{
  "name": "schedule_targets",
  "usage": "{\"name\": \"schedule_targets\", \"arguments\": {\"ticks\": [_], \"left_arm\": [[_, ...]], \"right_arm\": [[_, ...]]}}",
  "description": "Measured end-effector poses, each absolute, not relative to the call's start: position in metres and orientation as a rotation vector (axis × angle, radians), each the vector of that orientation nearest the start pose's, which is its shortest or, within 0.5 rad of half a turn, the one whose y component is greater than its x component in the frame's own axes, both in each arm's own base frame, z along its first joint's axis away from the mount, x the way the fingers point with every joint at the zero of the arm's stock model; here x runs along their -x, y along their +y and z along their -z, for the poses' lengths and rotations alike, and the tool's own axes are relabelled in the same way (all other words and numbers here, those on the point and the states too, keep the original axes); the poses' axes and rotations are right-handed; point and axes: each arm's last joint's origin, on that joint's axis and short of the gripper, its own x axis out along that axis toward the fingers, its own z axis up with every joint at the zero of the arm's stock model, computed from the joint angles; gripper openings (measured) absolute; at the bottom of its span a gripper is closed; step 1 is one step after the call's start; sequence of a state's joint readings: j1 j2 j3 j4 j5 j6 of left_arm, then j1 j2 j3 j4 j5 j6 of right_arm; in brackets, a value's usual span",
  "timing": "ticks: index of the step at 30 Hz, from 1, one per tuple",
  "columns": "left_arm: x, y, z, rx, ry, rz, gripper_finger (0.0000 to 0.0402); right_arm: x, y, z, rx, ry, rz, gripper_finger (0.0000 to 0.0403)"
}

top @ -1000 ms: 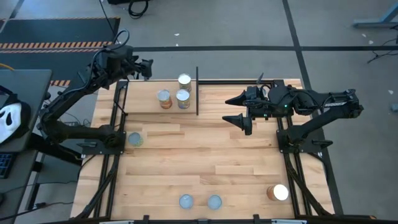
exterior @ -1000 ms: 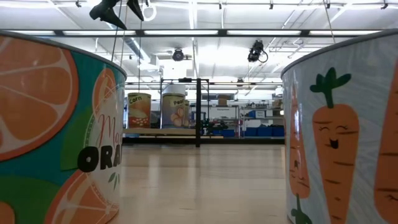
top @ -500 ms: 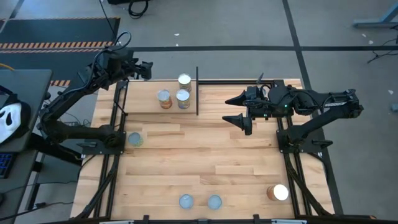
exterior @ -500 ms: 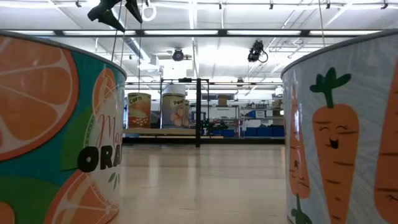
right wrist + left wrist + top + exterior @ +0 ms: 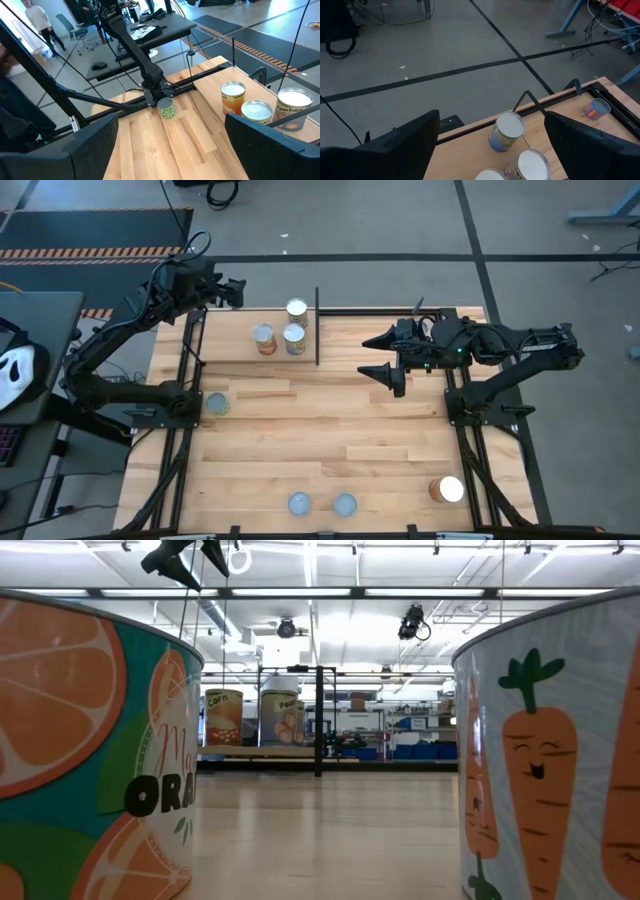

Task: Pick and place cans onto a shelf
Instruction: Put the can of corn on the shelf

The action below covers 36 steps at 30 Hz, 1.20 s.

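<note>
In the upper left of the high view, the left pincer (image 5: 236, 290) hangs wide and empty beside the shelf (image 5: 225, 350), likely because it is clear of the three cans (image 5: 281, 332) standing there. Loose cans wait on the bench (image 5: 330, 430): one left (image 5: 217, 403), two low centre (image 5: 321, 504), one lower right (image 5: 447, 489). The right pincer (image 5: 383, 356), also wide and empty, hovers right of centre, ready to fetch another.

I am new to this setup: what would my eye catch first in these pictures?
Probably the three cans clustered on the shelf at the table's far side. Next, the right gripper, jaws wide open, hanging over the table beside the shelf. Four more cans wait nearer, two side by side at the front edge.
</note>
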<state>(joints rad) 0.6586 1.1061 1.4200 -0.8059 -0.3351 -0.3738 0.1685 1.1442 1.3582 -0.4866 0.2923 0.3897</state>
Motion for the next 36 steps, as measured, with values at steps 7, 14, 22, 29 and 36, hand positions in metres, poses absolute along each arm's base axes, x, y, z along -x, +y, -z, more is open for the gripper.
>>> {"name": "schedule_targets", "arguments": {"ticks": [7,14,22,29,36], "left_arm": [[-0.1523,0.1299,-0.4274,0.417,0.318,-1.059,0.0366],[-0.1524,0.13,-0.4274,0.418,0.318,-1.059,0.0366],[-0.1524,0.13,-0.4274,0.417,0.318,-1.059,0.0366],[-0.1524,0.13,-0.4274,0.418,0.318,-1.059,0.0366],[-0.1538,0.1312,-0.4307,0.412,0.275,-1.055,0.0366]], "right_arm": [[-0.2275,0.0303,-0.4288,-0.325,0.238,0.172,0.0375],[-0.2275,0.0303,-0.4288,-0.325,0.238,0.172,0.0375],[-0.2275,0.0303,-0.4288,-0.325,0.238,0.173,0.0375],[-0.2275,0.0303,-0.4288,-0.325,0.238,0.173,0.0375],[-0.2275,0.0303,-0.4288,-0.325,0.238,0.173,0.0375]]}}
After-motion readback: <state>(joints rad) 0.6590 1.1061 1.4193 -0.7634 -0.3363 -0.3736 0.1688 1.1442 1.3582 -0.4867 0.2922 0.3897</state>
